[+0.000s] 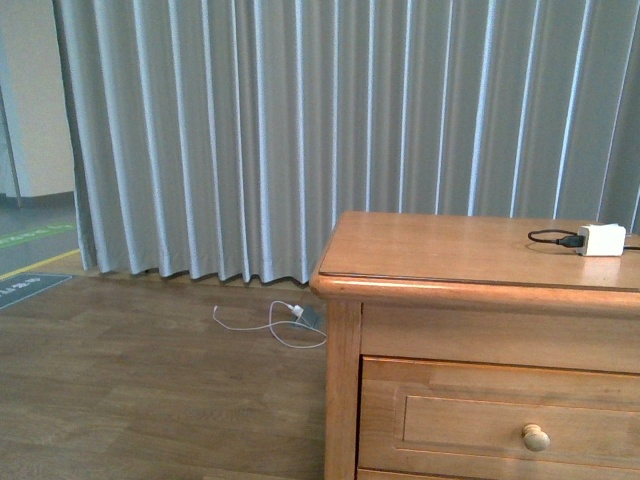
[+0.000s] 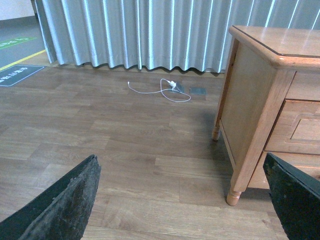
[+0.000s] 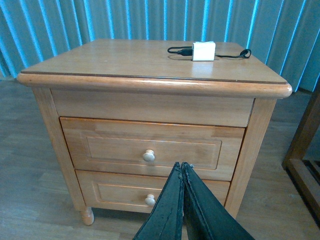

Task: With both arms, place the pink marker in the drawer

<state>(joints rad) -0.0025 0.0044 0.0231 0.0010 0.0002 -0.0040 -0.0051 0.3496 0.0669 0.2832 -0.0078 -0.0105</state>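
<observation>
Curtained room, wood floor. Drawer (image 3: 149, 149) closed; knob (image 3: 148, 156) small, rigid pull point. Marker unseen. Left gripper (image 2: 182, 200) spread; right gripper (image 3: 183, 167) clenched, empty.

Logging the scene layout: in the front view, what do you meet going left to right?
Green and yellow floor markings → white cable on the floor → dresser's left corner post → top drawer's round knob → white charger block on the dresser top.
</observation>
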